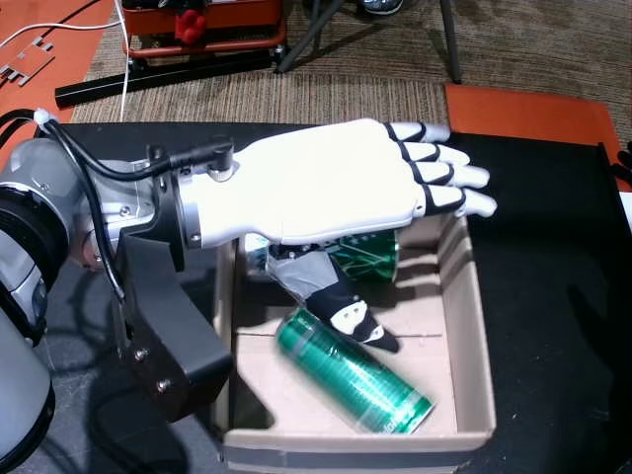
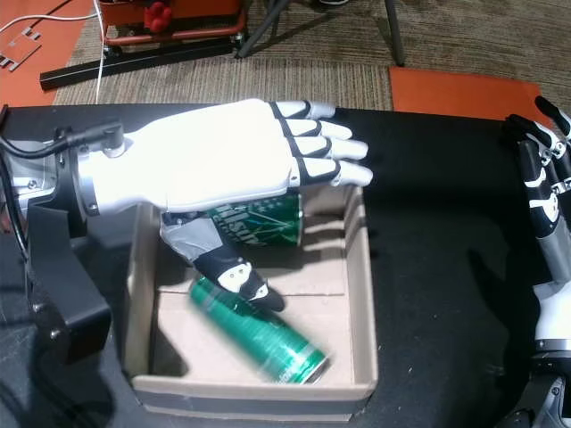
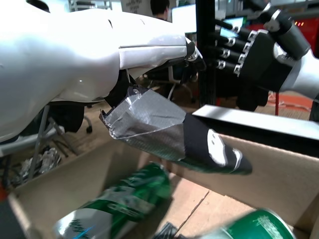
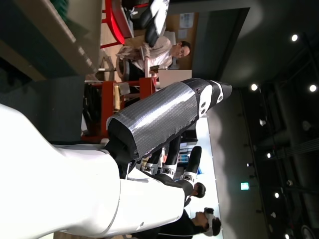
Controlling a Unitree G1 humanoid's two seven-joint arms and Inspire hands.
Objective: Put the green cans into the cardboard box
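Green cans both in cardboard box; left robot hand splayed empty above, should retract toward 9 o'clock.

Your left robot hand hovers open above the cardboard box; two green cans lie inside it.

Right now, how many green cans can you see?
2. One green can lies slanted at the front of the cardboard box. The other can lies at the back, partly under the open left hand. More could be hidden beneath that hand.
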